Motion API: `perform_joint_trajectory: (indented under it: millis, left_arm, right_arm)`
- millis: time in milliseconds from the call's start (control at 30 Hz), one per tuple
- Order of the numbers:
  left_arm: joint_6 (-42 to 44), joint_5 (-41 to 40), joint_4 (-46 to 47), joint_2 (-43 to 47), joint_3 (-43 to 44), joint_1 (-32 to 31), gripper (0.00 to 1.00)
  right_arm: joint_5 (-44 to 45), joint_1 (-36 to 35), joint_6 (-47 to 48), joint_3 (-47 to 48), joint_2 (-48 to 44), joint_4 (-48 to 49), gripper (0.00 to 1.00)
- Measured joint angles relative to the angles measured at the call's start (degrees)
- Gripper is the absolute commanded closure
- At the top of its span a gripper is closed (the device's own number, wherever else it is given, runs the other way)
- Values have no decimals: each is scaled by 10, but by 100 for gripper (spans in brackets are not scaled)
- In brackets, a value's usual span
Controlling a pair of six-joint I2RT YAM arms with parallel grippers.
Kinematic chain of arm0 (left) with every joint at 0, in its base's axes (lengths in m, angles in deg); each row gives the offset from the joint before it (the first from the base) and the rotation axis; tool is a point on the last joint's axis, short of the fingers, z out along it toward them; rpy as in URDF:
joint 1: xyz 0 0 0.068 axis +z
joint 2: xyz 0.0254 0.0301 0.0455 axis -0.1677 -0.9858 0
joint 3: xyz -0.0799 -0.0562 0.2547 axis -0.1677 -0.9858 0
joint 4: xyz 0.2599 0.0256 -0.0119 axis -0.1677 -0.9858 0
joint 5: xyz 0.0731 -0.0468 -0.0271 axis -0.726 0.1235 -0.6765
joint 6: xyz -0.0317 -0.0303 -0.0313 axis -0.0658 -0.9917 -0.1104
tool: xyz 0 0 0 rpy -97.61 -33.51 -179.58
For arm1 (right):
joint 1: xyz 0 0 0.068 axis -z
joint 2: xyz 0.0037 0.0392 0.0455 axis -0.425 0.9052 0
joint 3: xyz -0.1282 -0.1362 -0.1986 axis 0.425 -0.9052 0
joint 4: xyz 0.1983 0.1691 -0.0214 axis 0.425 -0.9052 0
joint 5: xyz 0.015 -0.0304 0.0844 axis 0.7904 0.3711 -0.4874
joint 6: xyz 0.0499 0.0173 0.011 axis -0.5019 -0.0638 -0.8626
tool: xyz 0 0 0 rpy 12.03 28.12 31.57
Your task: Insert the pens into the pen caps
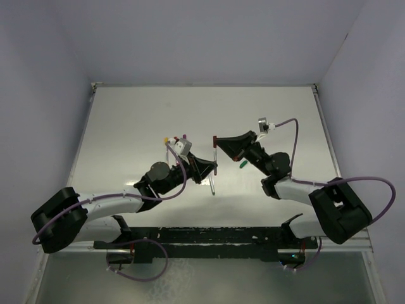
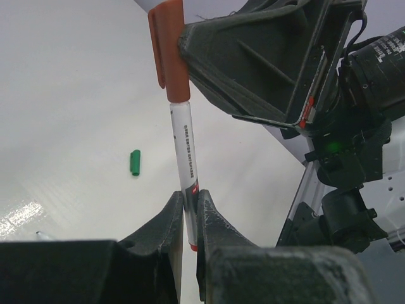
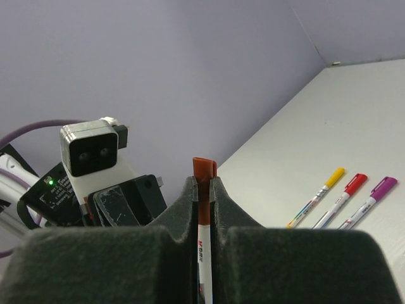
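**Top view, left to right.** Three capped pens (yellow, red, purple caps) lie side by side on the table, near the left gripper on its far side. That gripper is clamped on the lower barrel of a pen. The pen's upper end sits in a red cap, which the right gripper pinches between closed fingers. Whether the cap is fully seated cannot be told. A loose green cap lies on the table near the right gripper, apart from both arms.

**Handling, as judged.** The pen is light, stiff and smooth-walled, so it may slide or pivot between the pads. A hold low on the barrel suits it, leaving the tip end free. The stubby cap is best taken across its body.

**Surface.** The table is white and glossy, likely slippery for small round parts.

**Room.** Plain pale-violet walls close in on three sides
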Motion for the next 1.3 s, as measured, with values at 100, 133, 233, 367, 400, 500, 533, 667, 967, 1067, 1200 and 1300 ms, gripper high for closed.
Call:
perform_joint_trajectory:
  millis: [100,133,233,367,400,500,533,667,967,1067,1200,1300]
  left_arm:
    - [9,-5,-10,0,5,-2,100]
    - [15,-7,-19,0,10,-2,100]
    - [31,-13,-42,0,19,-3,100]
    - [55,-24,-71,5,28,-5,100]
    - [61,-28,-76,7,29,-5,100]
    - [78,-41,-95,15,37,-6,100]
    - [83,-43,-100,17,40,-6,100]
    - [99,-52,-118,17,51,-5,100]
    - [120,-52,-170,17,76,5,100]
    - [120,-52,-176,17,77,9,100]
    - [120,-55,-192,18,77,11,100]
    - [119,-70,-190,25,77,17,100]
  right_arm:
    - [-5,-1,6,0,0,-2,100]
    - [-5,-2,10,0,0,-4,100]
    - [-5,-4,29,0,-7,-21,100]
    - [7,-9,65,3,-33,-74,100]
    - [10,-13,76,5,-41,-89,100]
    - [22,-22,112,15,-62,-134,100]
    - [25,-25,123,19,-67,-147,100]
    - [43,-39,158,34,-79,-189,100]
    - [82,-56,182,41,-76,-213,100]
    - [88,-57,182,45,-75,-220,100]
    - [100,-61,180,52,-75,-243,77]
    - [99,-66,180,59,-76,-285,63]
